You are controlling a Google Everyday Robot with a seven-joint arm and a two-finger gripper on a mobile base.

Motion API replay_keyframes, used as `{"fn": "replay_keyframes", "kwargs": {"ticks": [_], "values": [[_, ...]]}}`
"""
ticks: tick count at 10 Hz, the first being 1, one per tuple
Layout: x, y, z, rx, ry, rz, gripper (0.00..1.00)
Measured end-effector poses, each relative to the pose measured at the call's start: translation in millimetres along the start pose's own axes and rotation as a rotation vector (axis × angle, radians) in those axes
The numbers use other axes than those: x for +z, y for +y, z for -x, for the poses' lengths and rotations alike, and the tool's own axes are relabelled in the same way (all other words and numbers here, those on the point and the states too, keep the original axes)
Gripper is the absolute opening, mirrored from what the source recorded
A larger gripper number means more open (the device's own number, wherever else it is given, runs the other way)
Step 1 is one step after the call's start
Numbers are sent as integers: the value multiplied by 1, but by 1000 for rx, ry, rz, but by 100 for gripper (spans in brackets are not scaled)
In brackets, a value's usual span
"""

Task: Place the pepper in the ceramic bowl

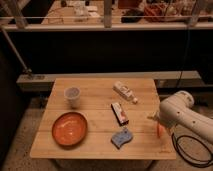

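The pepper (pixel 160 131) is a small orange-red sliver near the table's right edge, partly covered by my arm. My gripper (pixel 157 121) is at the end of the white arm (pixel 180 112), right over the pepper's upper end. Whether it touches the pepper does not show. The ceramic bowl (pixel 70 128), orange inside with a dark rim, sits at the table's front left, far to the left of the gripper.
On the wooden table (pixel 95 85) stand a small white cup (pixel 72 95) behind the bowl, a red-and-white packet (pixel 119 112) at centre, a pale bottle (pixel 125 92) lying behind it, and a blue object (pixel 122 136) near the front. A black cable (pixel 190 150) loops at the right.
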Motion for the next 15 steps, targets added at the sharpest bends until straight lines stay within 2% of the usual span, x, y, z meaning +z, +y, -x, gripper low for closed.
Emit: {"fn": "replay_keyframes", "kwargs": {"ticks": [4, 15], "values": [[12, 3, 2, -75, -1, -5, 80], [35, 9, 5, -187, -24, -21, 80]]}}
